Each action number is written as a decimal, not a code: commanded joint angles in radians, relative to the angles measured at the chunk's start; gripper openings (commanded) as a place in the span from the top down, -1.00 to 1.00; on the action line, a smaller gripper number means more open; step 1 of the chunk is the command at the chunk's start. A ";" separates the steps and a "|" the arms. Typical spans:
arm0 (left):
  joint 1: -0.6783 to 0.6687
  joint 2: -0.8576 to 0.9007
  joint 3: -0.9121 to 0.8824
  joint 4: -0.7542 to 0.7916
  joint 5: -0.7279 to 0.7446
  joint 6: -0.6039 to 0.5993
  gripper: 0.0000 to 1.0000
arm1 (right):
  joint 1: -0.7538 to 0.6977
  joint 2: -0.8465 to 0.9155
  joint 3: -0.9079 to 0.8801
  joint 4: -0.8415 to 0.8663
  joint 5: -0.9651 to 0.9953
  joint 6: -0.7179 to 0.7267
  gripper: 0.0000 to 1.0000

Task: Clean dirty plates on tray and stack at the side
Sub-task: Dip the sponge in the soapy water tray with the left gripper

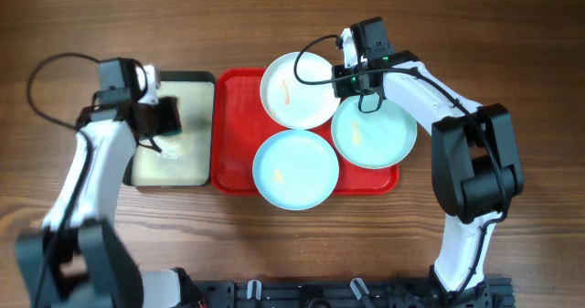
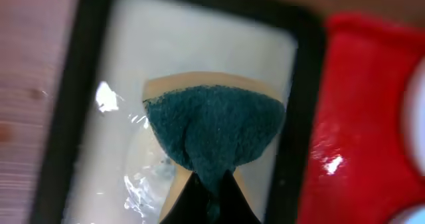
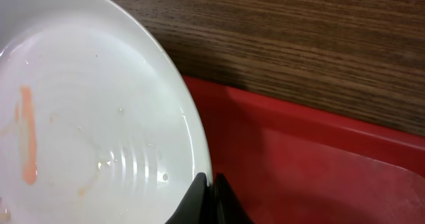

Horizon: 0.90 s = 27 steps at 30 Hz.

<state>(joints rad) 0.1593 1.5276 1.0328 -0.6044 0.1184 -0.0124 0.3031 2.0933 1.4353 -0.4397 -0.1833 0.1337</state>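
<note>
Far left, the left gripper (image 2: 211, 187) is hanging over the black-rimmed tray (image 2: 309, 98), its fingers pressed together and pinching a teal sponge (image 2: 212, 124) by its lower edge. The sponge is fanning out above the cream floor, and it may be wet, though the blur is making that hard to call.

Moving right, the red tray (image 1: 236, 125) is showing a bare strip on its left side, then all three plates: the white plate (image 1: 292, 93) at the back and two aqua plates (image 1: 295, 169) (image 1: 375, 134) in front and to the right.

At the far side the right gripper (image 3: 209, 187) is clamping the white plate's right rim, with the dish spreading away to its left and an orange smear (image 3: 25, 134) lying well in from the edge. So the dirty face is sitting between the two arms, and the sponge needs to be travelling rightward across that bare strip to reach it.
</note>
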 commanded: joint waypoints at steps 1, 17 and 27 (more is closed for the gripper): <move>0.000 -0.164 0.030 -0.016 0.017 -0.098 0.92 | -0.002 0.019 0.015 0.002 -0.019 0.000 0.92; -0.224 -0.209 0.029 0.007 -0.012 -0.291 0.92 | -0.002 0.019 0.015 -0.009 -0.019 0.000 0.91; -0.228 -0.187 0.029 0.008 -0.011 -0.291 0.92 | -0.002 0.019 0.015 -0.010 -0.019 0.010 0.91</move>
<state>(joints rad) -0.0601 1.3293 1.0477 -0.6037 0.1173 -0.2924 0.3031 2.0933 1.4353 -0.4469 -0.1867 0.1341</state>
